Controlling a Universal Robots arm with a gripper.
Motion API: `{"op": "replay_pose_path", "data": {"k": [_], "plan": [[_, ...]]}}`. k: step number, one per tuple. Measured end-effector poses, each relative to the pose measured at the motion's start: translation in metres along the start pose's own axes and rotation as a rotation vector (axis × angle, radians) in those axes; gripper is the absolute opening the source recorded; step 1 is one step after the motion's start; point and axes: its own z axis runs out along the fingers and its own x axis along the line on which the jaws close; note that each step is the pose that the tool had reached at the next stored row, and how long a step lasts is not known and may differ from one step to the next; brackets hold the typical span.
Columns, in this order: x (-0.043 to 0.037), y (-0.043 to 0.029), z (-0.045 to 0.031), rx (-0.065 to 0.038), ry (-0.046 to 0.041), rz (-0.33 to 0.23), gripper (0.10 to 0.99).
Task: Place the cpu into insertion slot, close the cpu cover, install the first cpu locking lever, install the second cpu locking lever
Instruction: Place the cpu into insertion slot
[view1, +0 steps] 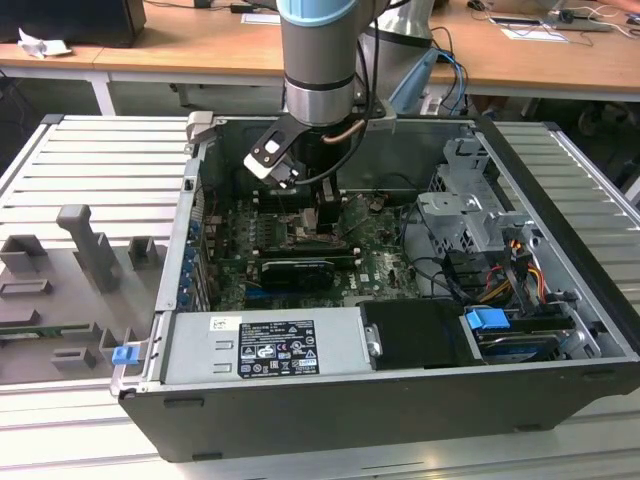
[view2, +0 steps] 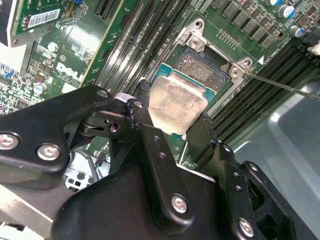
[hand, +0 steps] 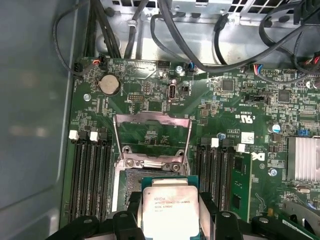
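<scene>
My gripper (view2: 172, 114) is shut on the cpu (view2: 176, 102), a pale silver-beige square chip pinched by its two side edges between the black fingers (view2: 200, 135). The cpu (hand: 169, 210) hangs just over the near part of the open insertion slot (hand: 150, 176), whose contact field (view2: 200, 65) shows past the chip. The cpu cover (hand: 150, 116), a thin silvery frame, stands swung open beyond the slot. A thin locking lever (view2: 285, 85) sticks out free beside the slot. In the exterior view the gripper (view1: 318, 215) reaches down into the computer case (view1: 400, 400).
Black memory slots (hand: 90, 170) flank the insertion slot on both sides. A black card (view1: 295, 270), a power supply (view1: 270, 345), a drive cage (view1: 470, 215) and cable bundles (hand: 165, 30) crowd the case. A heatsink (hand: 305, 160) sits off to one side.
</scene>
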Motion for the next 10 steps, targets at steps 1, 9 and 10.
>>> {"op": "replay_pose_path", "data": {"k": [1,9,10], "plan": [[0.0,0.0,0.0001,0.0,0.0,0.0,0.537],[0.0012,-0.001,0.0047,-0.002,-0.0045,0.052,0.537],[0.0017,-0.0009,0.0059,-0.001,-0.0045,0.052,0.537]]}}
